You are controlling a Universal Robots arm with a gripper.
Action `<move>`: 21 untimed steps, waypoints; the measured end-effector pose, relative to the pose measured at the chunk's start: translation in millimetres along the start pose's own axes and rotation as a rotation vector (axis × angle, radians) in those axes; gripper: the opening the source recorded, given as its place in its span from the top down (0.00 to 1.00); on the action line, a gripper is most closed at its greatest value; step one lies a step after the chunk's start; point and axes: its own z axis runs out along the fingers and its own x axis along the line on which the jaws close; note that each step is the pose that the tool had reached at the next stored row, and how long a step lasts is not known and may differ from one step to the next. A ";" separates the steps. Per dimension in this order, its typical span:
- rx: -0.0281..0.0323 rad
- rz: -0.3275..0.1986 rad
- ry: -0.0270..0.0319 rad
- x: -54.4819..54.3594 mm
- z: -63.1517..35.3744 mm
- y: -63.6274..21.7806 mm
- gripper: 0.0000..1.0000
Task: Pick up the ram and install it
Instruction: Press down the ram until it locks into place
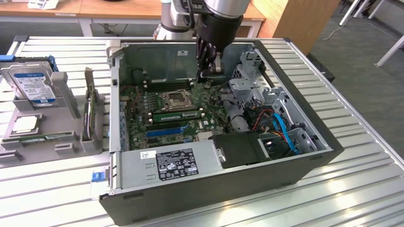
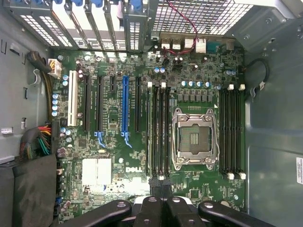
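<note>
The slatted desk [image 1: 360, 189] carries an open computer case [image 1: 208, 194] with its green motherboard [image 2: 113, 146] facing up. The black pincer [image 1: 210, 72] hangs inside the case above the board, its jaws together with nothing seen between them. The ram [image 1: 179, 115] stands on edge in a slot just beside the processor socket [image 1: 174, 100], apart from the pincer.

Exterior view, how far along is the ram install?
Looks done: a green ram stick stands in the slot beside the CPU socket. In hand: nothing I can make out; the shut gripper hangs over the motherboard. Left: I can't tell whether the stick is fully seated.
</note>
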 end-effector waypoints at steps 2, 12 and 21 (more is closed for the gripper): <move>-0.0001 0.000 0.0001 0.2 2.2 -0.1 0.90; -0.0001 0.000 0.0002 1.1 12.5 -0.7 0.90; -0.0001 0.000 0.0002 1.6 18.0 -1.1 0.90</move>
